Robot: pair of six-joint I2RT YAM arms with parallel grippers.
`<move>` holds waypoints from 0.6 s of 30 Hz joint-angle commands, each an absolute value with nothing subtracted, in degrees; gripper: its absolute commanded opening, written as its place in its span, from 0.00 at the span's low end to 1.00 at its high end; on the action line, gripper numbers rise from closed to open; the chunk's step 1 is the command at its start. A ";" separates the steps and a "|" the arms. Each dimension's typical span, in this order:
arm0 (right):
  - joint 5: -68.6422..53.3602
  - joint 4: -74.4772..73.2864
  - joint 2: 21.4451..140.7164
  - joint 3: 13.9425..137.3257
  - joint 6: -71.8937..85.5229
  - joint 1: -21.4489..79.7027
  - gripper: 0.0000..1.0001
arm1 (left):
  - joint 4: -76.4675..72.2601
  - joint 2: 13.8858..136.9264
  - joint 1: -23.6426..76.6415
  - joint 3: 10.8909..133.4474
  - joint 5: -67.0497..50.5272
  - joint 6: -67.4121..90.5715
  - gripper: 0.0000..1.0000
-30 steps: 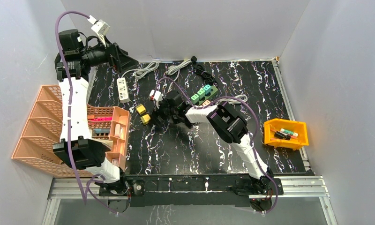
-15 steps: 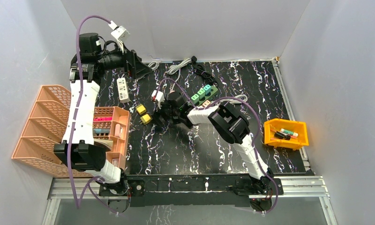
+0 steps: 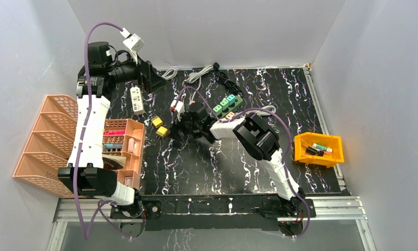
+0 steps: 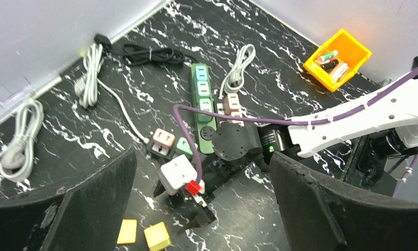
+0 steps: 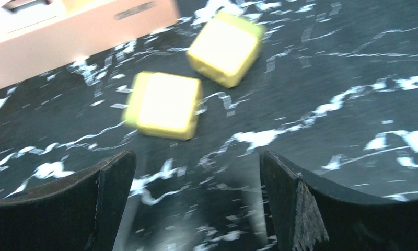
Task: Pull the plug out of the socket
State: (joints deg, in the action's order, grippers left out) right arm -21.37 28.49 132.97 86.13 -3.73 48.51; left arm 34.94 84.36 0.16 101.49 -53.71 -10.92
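Orange bin (image 3: 316,160) sits at the right edge of the table (image 3: 280,104). It holds a few marker-like sticks (image 3: 322,148), one green-banded, one dark; count not legible. Salmon slotted rack (image 3: 34,162) lies at the left edge. Just beside it is a salmon compartment tray (image 3: 142,137) with small pink and dark items in its cells, kinds too small to tell. Task item: the green power strip (image 4: 200,89) lies mid-table on a diagonal, teal socket faces at its far end, near end hidden behind the right arm's wrist. Pink plug blocks (image 4: 231,103) sit against the strip's right side, with a coiled grey cord (image 4: 240,63) leading away from them. Cannot tell whether they are seated in a socket. A pink cube adaptor (image 4: 164,139) and a green adaptor (image 4: 184,146) lie just left of the strip's near end, and a white cable runs to the pink one. A white power strip (image 3: 137,99) lies well apart at far left. The left gripper (image 4: 201,157) is raised over the far-left corner, fingers spread wide, nothing between them. The right gripper (image 5: 196,157) is low over the mat, fingers wide apart and gripping nothing. Two yellow cubes (image 5: 164,104) lie just ahead of it, near the tray wall.
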 commanded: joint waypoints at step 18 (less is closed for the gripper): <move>-21.21 22.41 131.76 77.97 8.40 50.27 0.98 | 30.07 74.72 4.21 89.89 -53.47 -6.90 0.98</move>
State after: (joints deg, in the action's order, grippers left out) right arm -22.00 31.90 129.36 78.67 4.64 50.85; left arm 31.11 76.62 3.66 90.24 -53.08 -7.42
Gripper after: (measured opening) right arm 0.983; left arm 0.983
